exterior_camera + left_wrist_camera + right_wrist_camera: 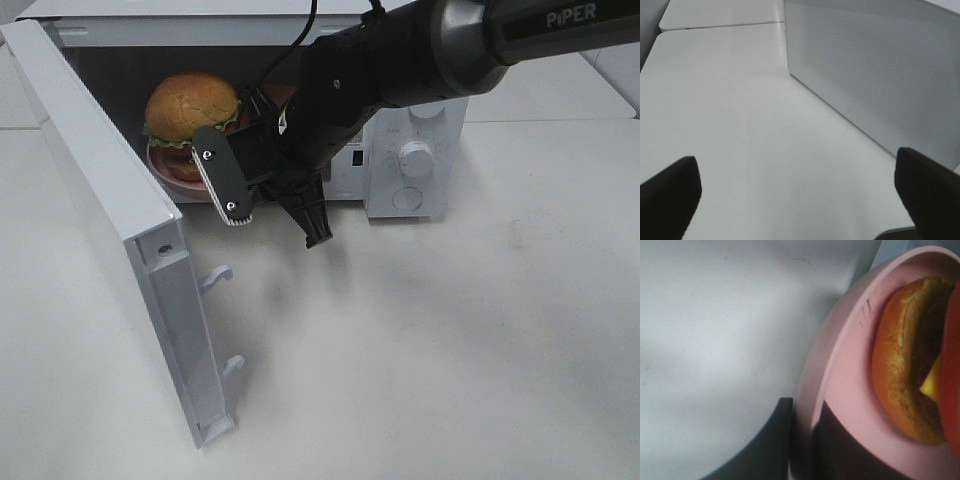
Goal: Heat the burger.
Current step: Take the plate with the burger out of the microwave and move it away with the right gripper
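The burger (192,108) sits on its pink plate (160,160) inside the microwave (415,160), whose door (110,220) stands open. The right gripper (802,440) pinches the plate's rim. The left gripper (795,190), beside the door, is wide and holds nothing. The burger looks soft and tippy, so the stiff plate is the safer hold.

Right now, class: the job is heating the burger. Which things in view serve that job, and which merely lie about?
Serving the job:
burger
pink plate under it
microwave, door open
right gripper, shut on the plate's rim

Lying about:
left gripper, open over the bare table
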Tool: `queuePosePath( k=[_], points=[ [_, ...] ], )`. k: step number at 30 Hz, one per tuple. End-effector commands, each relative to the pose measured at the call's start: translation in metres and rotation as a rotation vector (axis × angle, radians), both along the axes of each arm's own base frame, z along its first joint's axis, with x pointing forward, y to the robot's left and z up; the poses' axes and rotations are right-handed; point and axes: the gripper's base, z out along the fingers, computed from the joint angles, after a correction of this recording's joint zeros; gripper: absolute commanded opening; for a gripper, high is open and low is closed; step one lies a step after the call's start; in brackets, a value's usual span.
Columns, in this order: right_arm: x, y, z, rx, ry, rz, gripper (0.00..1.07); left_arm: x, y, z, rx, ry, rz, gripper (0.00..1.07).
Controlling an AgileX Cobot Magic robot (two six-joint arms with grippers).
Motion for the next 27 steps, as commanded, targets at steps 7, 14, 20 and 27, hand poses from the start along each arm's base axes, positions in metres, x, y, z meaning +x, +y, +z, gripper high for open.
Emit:
queuePosePath(
  k=[7, 14, 20, 27],
  points=[
    [-0.014, -0.022, 0.022, 0.063, -0.053, -0.007, 0.0, -0.001, 0.0, 0.0, -0.002, -0.007, 0.002, 0.98],
    [-0.034, -0.037, 0.027, 0.093, -0.042, -0.026, 0.0, -0.001, 0.0, 0.0, -0.002, -0.007, 0.002, 0.98],
    [-0.05, -0.049, 0.029, 0.089, -0.033, -0.027, 0.0, -0.001, 0.0, 0.0, -0.002, -0.007, 0.002, 0.98],
    [-0.073, -0.066, 0.032, 0.091, -0.011, -0.039, 0.0, -0.001, 0.0, 0.0, -0.002, -0.007, 0.002, 0.98]
  ],
)
